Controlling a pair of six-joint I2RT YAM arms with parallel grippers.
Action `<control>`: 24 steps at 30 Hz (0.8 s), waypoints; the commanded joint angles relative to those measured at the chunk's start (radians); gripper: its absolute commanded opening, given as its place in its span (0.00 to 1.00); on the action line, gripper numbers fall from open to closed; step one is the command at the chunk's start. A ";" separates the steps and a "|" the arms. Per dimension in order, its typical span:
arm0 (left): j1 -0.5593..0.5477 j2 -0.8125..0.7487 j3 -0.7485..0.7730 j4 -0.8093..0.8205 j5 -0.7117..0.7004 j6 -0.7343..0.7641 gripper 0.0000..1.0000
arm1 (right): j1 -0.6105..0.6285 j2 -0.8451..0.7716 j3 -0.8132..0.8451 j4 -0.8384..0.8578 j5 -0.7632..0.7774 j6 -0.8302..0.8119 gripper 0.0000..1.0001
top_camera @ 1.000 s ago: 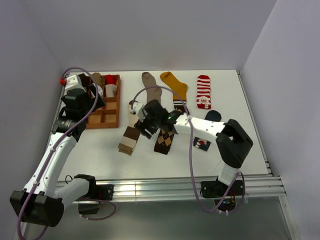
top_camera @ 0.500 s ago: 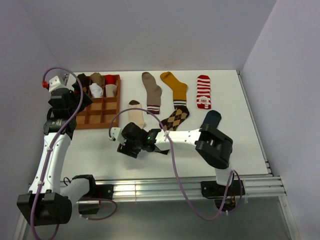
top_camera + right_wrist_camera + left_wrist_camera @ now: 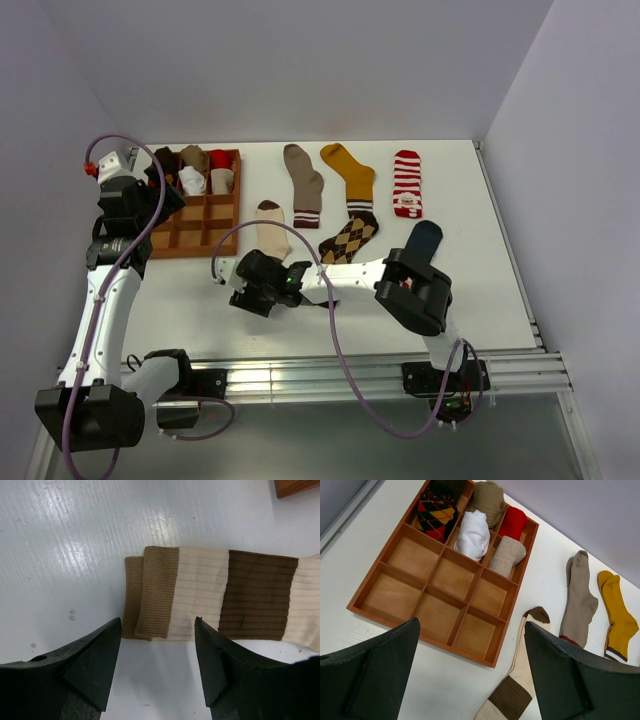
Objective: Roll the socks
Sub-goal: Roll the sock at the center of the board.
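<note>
Two tan cuffs [image 3: 150, 592] of the soft, limp cream-and-brown ribbed socks [image 3: 200, 595], judged the best hold, are framed by the wide-apart right pincer [image 3: 158, 620].

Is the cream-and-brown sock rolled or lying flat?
Flat, unrolled: the cream-and-brown sock lies spread on the table, cuff end uncurled, under the open right claw.

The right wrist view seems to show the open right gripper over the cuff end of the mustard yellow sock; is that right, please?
Not quite: it is the cream-and-brown sock, not the mustard yellow sock. The right wrist view shows the open right gripper over its cuff end.
</note>
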 commanded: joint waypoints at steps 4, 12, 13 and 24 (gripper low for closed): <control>0.004 -0.005 0.015 0.032 0.022 -0.011 0.90 | 0.029 -0.002 0.037 0.040 0.017 0.012 0.67; 0.005 -0.001 0.016 0.034 0.034 -0.006 0.90 | 0.038 0.039 0.053 0.036 0.011 0.018 0.66; 0.005 -0.001 0.015 0.032 0.036 -0.006 0.90 | 0.038 0.041 0.050 0.039 0.006 0.015 0.65; 0.005 -0.001 0.010 0.038 0.048 -0.002 0.90 | 0.022 0.050 0.019 0.065 0.036 -0.016 0.63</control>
